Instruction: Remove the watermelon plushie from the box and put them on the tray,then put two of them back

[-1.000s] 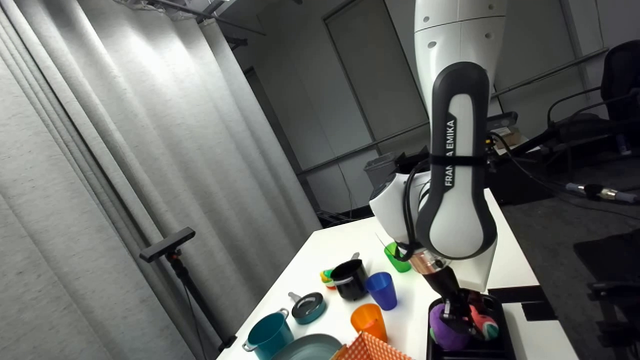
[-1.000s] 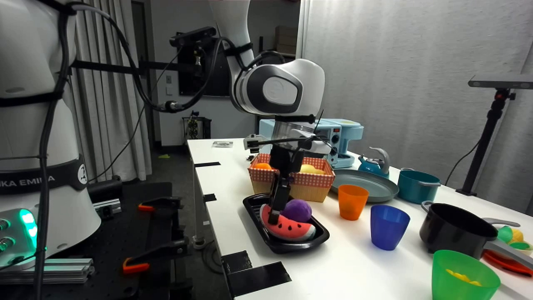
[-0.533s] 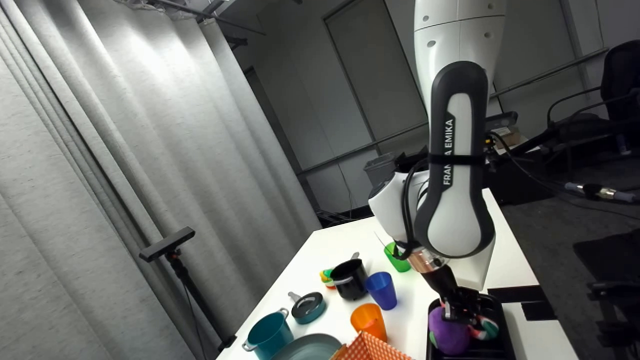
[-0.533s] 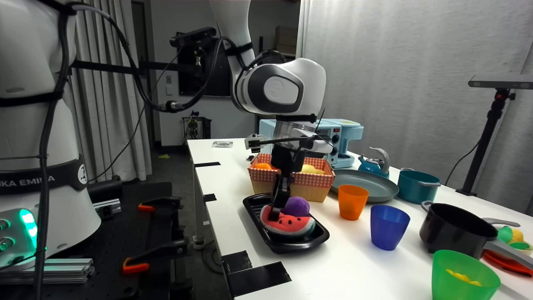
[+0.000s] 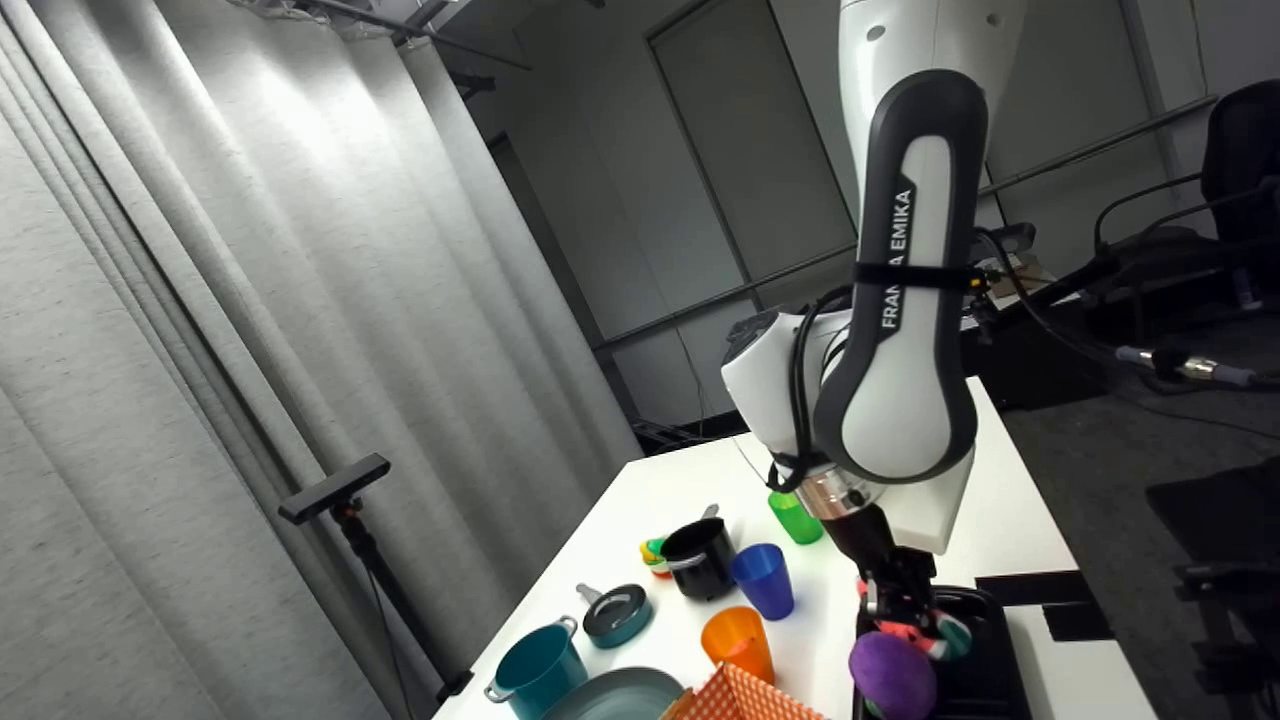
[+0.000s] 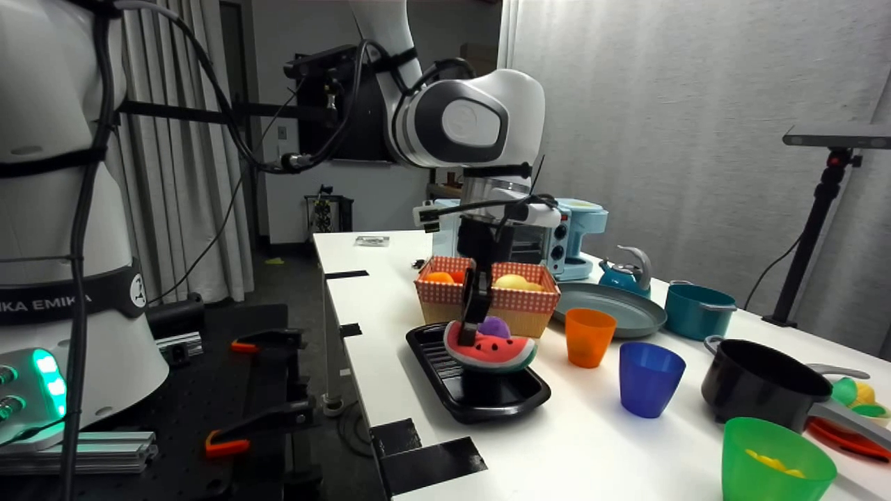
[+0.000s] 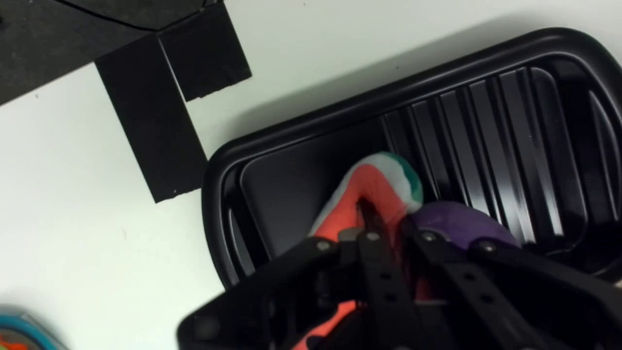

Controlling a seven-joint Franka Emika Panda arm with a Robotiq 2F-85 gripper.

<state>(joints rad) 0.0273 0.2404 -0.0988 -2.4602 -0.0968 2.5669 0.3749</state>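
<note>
Over black rectangular tray, black tool grips red-and-green plush watermelon slice; red-checked slatted box beside tray.

The arm is bent, wrist aimed pretty much straight down, and the gripper is clamped tight, jaws close together.

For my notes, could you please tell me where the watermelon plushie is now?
In an exterior view, the watermelon plushie is held in the end effector over the right-hand side of the black tray, in front of the purple toy.
</note>
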